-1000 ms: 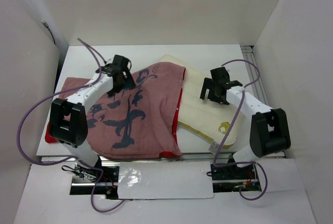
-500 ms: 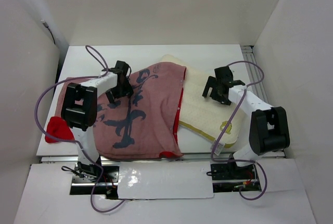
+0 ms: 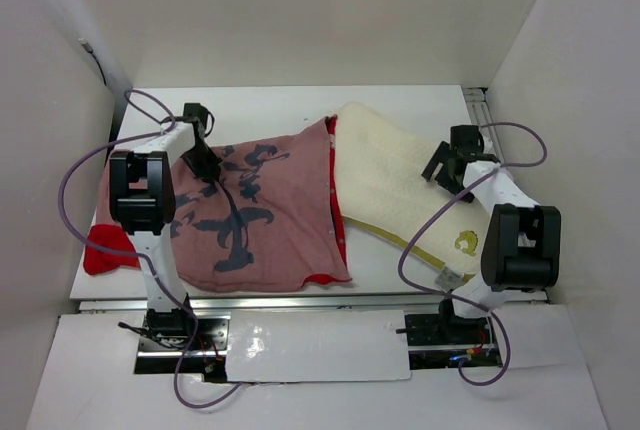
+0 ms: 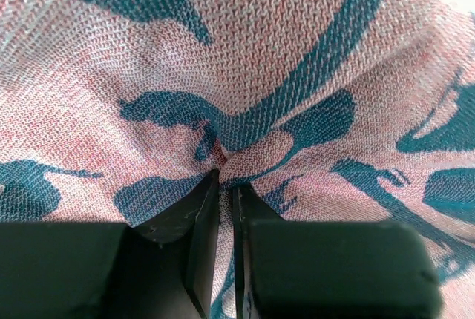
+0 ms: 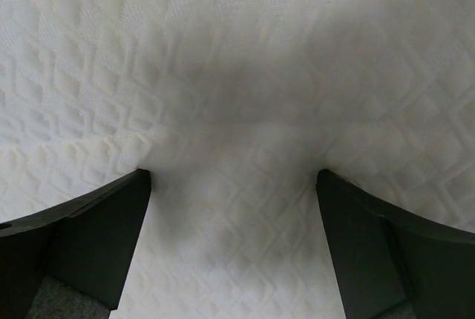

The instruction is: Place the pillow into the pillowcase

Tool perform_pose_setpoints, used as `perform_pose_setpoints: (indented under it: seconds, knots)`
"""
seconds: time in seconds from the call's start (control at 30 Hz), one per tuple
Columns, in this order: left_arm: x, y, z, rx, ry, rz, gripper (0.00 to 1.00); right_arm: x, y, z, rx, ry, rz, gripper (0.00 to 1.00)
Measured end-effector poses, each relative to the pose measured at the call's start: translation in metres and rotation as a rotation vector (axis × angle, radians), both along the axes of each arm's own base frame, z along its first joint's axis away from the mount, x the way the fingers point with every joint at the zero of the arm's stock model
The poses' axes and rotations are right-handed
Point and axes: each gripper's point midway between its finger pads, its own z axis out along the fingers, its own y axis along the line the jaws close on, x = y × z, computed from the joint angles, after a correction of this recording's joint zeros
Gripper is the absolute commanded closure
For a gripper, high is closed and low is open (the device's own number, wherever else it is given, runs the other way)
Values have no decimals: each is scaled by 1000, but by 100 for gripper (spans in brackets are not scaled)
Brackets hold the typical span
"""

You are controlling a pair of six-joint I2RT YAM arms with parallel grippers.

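Observation:
The pillowcase [image 3: 260, 215] lies spread over the left half of the table, faded pinkish-red side up with dark markings. Its right edge covers the left end of the cream quilted pillow [image 3: 400, 175], which slants toward the near right. A yellow emblem [image 3: 465, 243] shows at the pillow's near right corner. My left gripper [image 3: 205, 162] sits at the pillowcase's far left part. In the left wrist view it [image 4: 226, 178] is shut on a raised fold of the pillowcase [image 4: 297, 52]. My right gripper [image 3: 440, 165] stands open at the pillow's right side, its fingers wide apart against the pillow [image 5: 237, 52].
White walls [image 3: 40, 150] close in the table on the left, back and right. A metal rail [image 3: 300, 300] runs along the near edge. Purple cables [image 3: 85, 165] loop off both arms. A red corner of fabric [image 3: 105, 250] lies at the table's near left.
My left gripper moved left and down onto the pillowcase and closed on a fold. The pillowcase slid left, baring more pillow. My right gripper moved right and the pillow shifted right.

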Motion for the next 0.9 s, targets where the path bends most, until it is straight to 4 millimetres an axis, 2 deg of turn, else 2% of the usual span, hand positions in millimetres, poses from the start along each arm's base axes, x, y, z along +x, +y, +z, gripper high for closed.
perform_pose_setpoints:
  seconds: [0.13, 0.3, 0.43, 0.47, 0.53, 0.6, 0.67, 0.73, 0.77, 0.83, 0.9]
  knots:
    - [9, 19, 1, -5, 17, 34, 76, 1, -27, 1, -40, 6, -63, 0]
    - [18, 65, 3, 54, 18, 76, 76, 7, -35, 4, -71, 17, -70, 0]
    - [26, 93, 5, 115, 11, 47, 72, 18, -43, 18, -117, 10, -56, 0]
    - [28, 94, 5, 127, 8, 24, 68, 21, -42, 23, -131, 4, -42, 0]
    - [29, 95, 6, 154, 7, -26, 51, 29, -42, 36, -183, -15, -12, 0]
    - [34, 87, 10, 169, -9, -84, 35, 39, -30, 50, -225, -43, 36, 0]
    - [40, 70, 17, 177, -33, -145, 30, 50, -4, 65, -247, -84, 109, 0]
    - [44, 43, 31, 191, -68, -222, 26, 57, 26, 78, -248, -127, 184, 0]
    - [45, 27, 41, 200, -97, -258, 26, 59, 43, 83, -234, -150, 230, 0]
    - [38, -19, 64, 214, -158, -364, 24, 60, 75, 88, -193, -186, 323, 0]
    - [20, -76, 86, 209, -227, -496, 24, 61, 97, 91, -149, -217, 392, 0]
